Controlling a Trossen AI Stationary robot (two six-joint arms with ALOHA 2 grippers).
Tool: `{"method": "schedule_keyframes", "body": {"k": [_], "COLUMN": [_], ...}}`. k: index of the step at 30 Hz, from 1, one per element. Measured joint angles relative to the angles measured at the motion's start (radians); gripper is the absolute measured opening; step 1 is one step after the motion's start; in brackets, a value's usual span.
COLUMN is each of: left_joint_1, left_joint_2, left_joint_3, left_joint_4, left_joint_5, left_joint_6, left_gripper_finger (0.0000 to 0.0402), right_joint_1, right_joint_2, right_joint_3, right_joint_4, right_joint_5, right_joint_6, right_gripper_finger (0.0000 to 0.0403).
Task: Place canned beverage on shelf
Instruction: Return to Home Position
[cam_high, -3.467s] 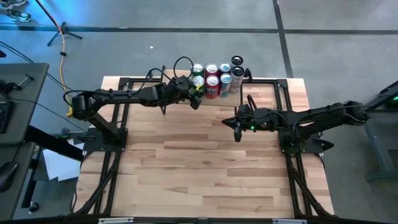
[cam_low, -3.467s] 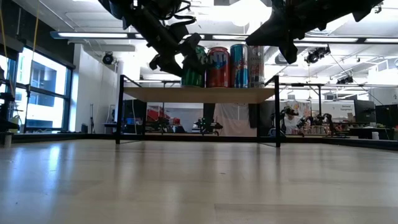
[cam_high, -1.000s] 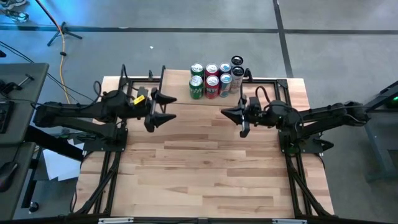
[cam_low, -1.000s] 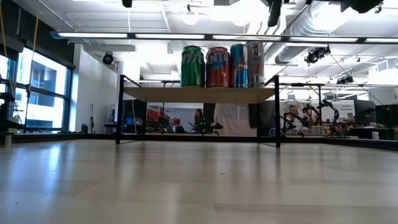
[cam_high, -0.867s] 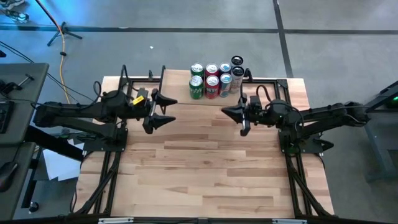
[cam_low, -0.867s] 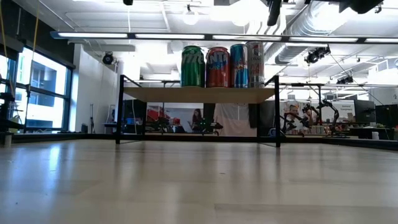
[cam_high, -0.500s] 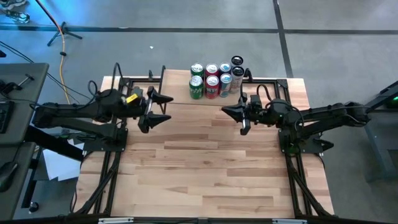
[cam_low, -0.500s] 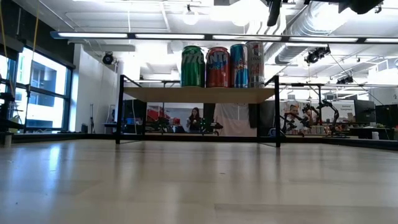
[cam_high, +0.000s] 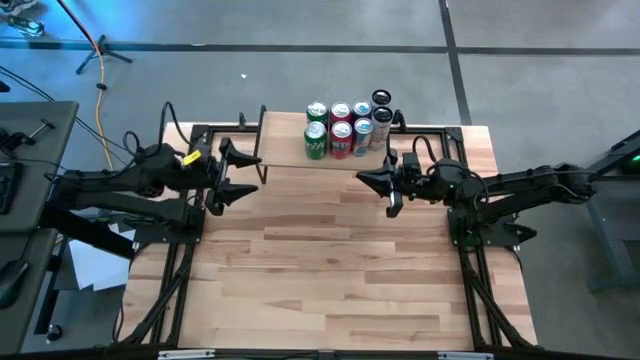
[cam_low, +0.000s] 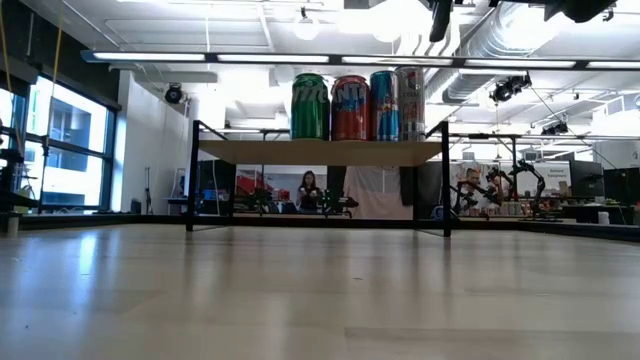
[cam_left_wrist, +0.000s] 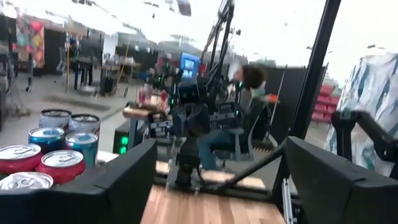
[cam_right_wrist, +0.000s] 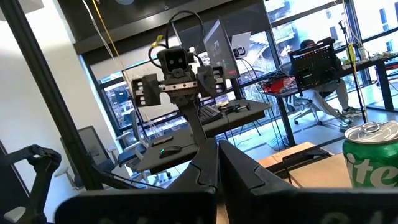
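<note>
Several beverage cans stand upright in two rows on the shelf at the table's far edge. The low view shows a green, a red, a blue and a silver can on the board. My left gripper hangs open above the table, left of the shelf, with nothing between its fingers; its wrist view shows the cans off to one side. My right gripper hovers shut just near of the shelf's right end, with a green can at the edge of its wrist view.
Black frames of the arm mounts stand at the table's left and right sides. The near half of the wooden tabletop is bare. A person shows in the room beyond the shelf.
My left gripper has drawn back toward the table's left edge, away from the shelf and the cans, staying open and turning a good way. The cans have kept their places on the shelf.
</note>
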Motion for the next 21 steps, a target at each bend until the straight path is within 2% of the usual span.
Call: {"method": "schedule_keyframes", "body": {"k": [4, 8, 14, 15, 21], "left_joint_1": [0.0, 0.0, 0.0, 0.0, 0.0], "left_joint_2": [-0.067, -0.156, -0.313, -0.341, -0.516], "left_joint_3": [-0.134, -0.287, -0.429, -0.451, -0.592], "left_joint_4": [0.173, 0.335, 0.379, 0.382, 0.404], "left_joint_5": [-0.027, -0.06, -0.065, -0.065, -0.138], "left_joint_6": [-0.02, -0.055, -0.08, -0.081, -0.097], "left_gripper_finger": [0.0255, 0.0174, 0.0025, 0.0013, 0.0006], "right_joint_1": [0.0, 0.0, 0.001, 0.001, 0.001], "right_joint_2": [0.0, 0.0, 0.0, 0.0, 0.0], "right_joint_3": [0.0, 0.0, 0.0, 0.0, 0.0], "right_joint_4": [-0.001, -0.017, -0.031, -0.031, -0.038], "right_joint_5": [0.0, 0.0, 0.0, 0.0, -0.001], "right_joint_6": [0.003, 0.047, 0.047, 0.044, 0.043], "right_gripper_finger": [0.0, 0.0, 0.0, 0.0, 0.0]}}
